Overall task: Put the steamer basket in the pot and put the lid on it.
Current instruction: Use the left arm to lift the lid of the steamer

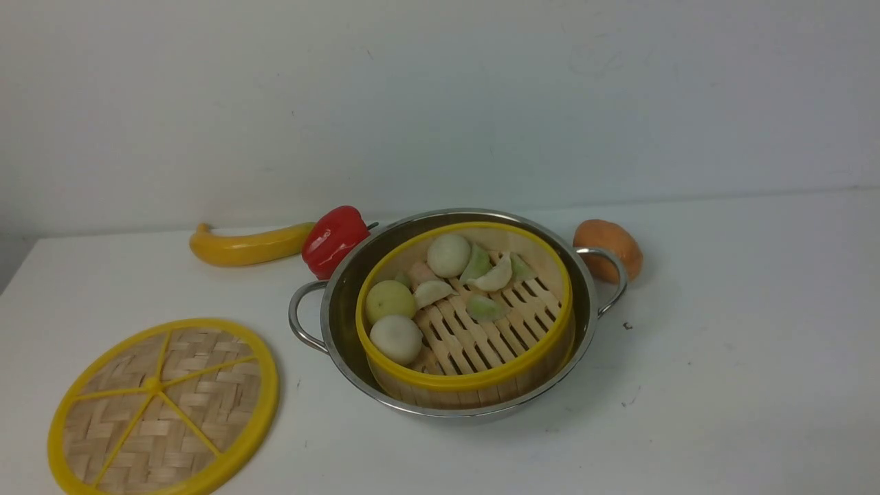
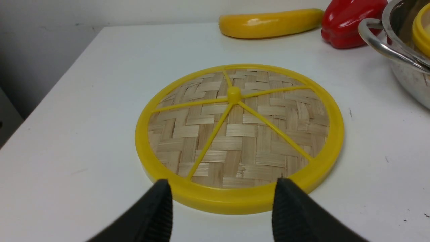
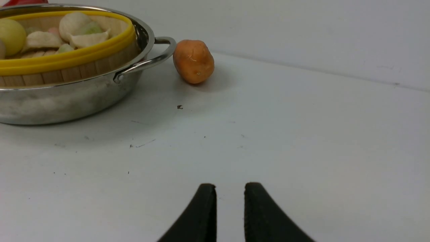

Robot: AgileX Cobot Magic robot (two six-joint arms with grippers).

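Dark, tapering tool (image 2: 223, 183) fingers (image 2: 158, 205).

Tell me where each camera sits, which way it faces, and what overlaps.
Front: between the arms, facing forward at the shiny steel pot; no arm shows.
Left wrist: on the left arm, facing the woven yellow-rimmed lid; open left gripper fingertips show.
Right wrist: on the right arm, facing table beside the pot; open right gripper fingertips show.
Front and left wrist share the lid; front and right wrist, the orange-brown lumpy object.
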